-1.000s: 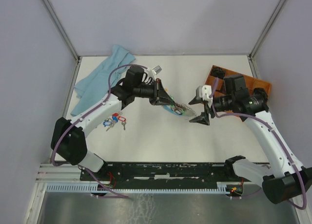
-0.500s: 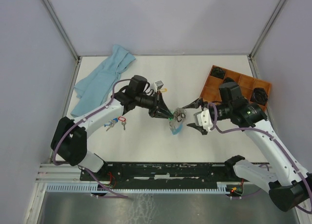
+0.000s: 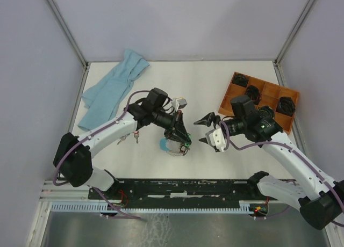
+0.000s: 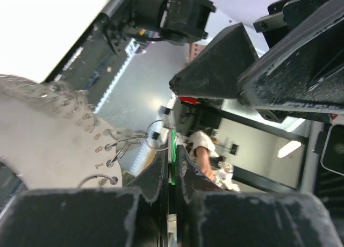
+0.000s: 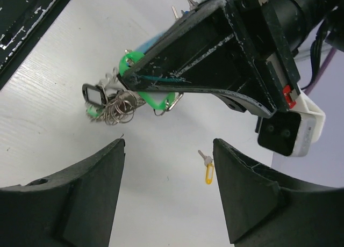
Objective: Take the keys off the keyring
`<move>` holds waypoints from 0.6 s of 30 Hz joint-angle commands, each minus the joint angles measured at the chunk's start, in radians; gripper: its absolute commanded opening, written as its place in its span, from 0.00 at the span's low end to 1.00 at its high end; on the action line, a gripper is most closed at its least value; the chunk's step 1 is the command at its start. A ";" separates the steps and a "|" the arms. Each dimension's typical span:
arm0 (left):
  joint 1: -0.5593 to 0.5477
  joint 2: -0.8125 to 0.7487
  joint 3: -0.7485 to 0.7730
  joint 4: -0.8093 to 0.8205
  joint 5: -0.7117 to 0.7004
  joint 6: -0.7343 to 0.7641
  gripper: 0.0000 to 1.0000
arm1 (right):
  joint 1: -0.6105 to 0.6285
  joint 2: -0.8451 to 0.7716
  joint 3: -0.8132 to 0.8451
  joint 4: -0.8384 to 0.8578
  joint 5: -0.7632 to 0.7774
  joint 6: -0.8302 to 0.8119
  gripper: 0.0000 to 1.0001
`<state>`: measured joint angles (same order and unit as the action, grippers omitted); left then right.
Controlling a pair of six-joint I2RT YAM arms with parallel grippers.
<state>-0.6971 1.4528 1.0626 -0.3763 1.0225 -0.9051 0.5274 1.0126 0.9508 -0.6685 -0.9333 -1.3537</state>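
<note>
The keyring (image 3: 173, 149), a clump of silver keys with a light blue stretch (image 3: 163, 144), hangs from my left gripper over the table's middle. My left gripper (image 3: 184, 141) is shut on a green key tag (image 4: 173, 158) that hangs from the ring's wire loops (image 4: 121, 146). In the right wrist view the green tag (image 5: 142, 92) sits between the left fingers (image 5: 215, 48), with the bunched keyring (image 5: 115, 106) dangling beside it. My right gripper (image 3: 207, 130) stands open just right of the left one, nothing between its fingers (image 5: 91, 193).
A single yellow-tagged key (image 5: 208, 171) lies loose on the white table. A wooden compartment tray (image 3: 241, 94) with black items sits at the right. A light blue cloth (image 3: 110, 88) lies at the back left. Loose tagged keys (image 3: 135, 135) peek out beside the left arm.
My left gripper has carried the keyring toward the near edge and down. The right gripper has moved left toward it and its jaws have narrowed slightly.
</note>
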 commanded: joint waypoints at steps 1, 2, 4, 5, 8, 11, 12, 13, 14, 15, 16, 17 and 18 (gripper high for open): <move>-0.002 0.018 0.167 -0.301 -0.082 0.317 0.03 | 0.017 0.006 0.004 0.020 -0.003 0.028 0.74; -0.003 0.031 0.205 -0.366 -0.145 0.381 0.03 | 0.016 0.007 0.005 0.001 -0.003 0.024 0.74; -0.007 0.048 0.280 -0.478 -0.268 0.473 0.03 | 0.016 0.011 0.016 -0.036 -0.004 0.020 0.73; -0.013 0.060 0.325 -0.530 -0.337 0.518 0.03 | 0.016 0.015 0.028 -0.058 -0.001 0.020 0.73; -0.028 0.105 0.437 -0.664 -0.565 0.648 0.03 | 0.016 0.033 0.072 -0.126 0.028 0.020 0.72; -0.035 0.156 0.526 -0.757 -0.740 0.754 0.03 | 0.016 0.048 0.111 -0.167 0.080 0.050 0.72; -0.036 0.172 0.567 -0.792 -0.789 0.796 0.03 | 0.014 0.053 0.118 -0.174 0.100 0.060 0.71; -0.044 0.193 0.597 -0.822 -0.871 0.829 0.03 | 0.012 0.051 0.121 -0.173 0.112 0.065 0.71; -0.052 0.214 0.624 -0.856 -0.939 0.874 0.03 | 0.008 0.051 0.121 -0.170 0.120 0.076 0.71; -0.063 0.237 0.644 -0.877 -1.026 0.916 0.03 | 0.001 0.048 0.121 -0.163 0.126 0.093 0.71; -0.072 0.252 0.662 -0.900 -1.108 0.954 0.03 | -0.007 0.046 0.121 -0.159 0.128 0.107 0.71; -0.079 0.261 0.675 -0.913 -1.175 0.995 0.03 | -0.020 0.044 0.123 -0.158 0.124 0.119 0.71; -0.089 0.268 0.691 -0.922 -1.229 1.049 0.03 | -0.044 0.042 0.126 -0.159 0.114 0.129 0.71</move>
<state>-0.7551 1.6886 1.6676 -1.1652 0.1497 -0.1242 0.5301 1.0653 1.0309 -0.8181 -0.8330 -1.2869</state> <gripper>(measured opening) 0.062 0.713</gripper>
